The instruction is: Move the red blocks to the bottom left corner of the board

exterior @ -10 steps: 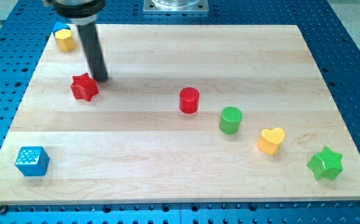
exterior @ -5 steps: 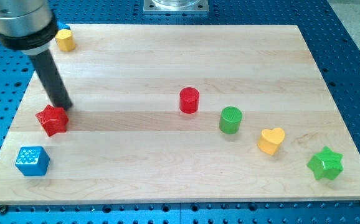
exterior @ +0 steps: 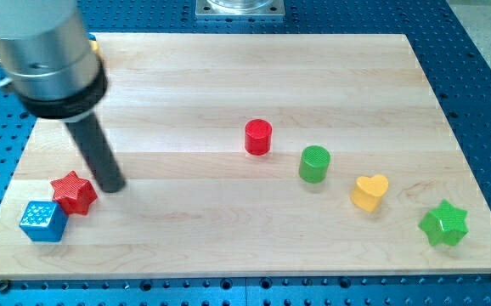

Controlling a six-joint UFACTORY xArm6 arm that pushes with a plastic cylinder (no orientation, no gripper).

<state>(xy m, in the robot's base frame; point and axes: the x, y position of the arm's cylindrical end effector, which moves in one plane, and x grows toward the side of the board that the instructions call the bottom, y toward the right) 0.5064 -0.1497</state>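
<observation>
A red star block (exterior: 74, 193) lies near the board's bottom left corner, touching the blue cube (exterior: 42, 221) below and to its left. My tip (exterior: 112, 185) rests on the board just right of the red star, close to it. A red cylinder (exterior: 258, 137) stands upright near the middle of the board, far to the right of my tip.
A green cylinder (exterior: 314, 163), a yellow heart (exterior: 369, 192) and a green star (exterior: 443, 224) run in a line toward the view's bottom right. The arm's body hides the top left corner. The wooden board (exterior: 228, 68) sits on a blue perforated table.
The red star has been pushed down and left until it meets the blue cube. My tip followed it downward and now sits at its right side. The arm now covers the yellow block at top left.
</observation>
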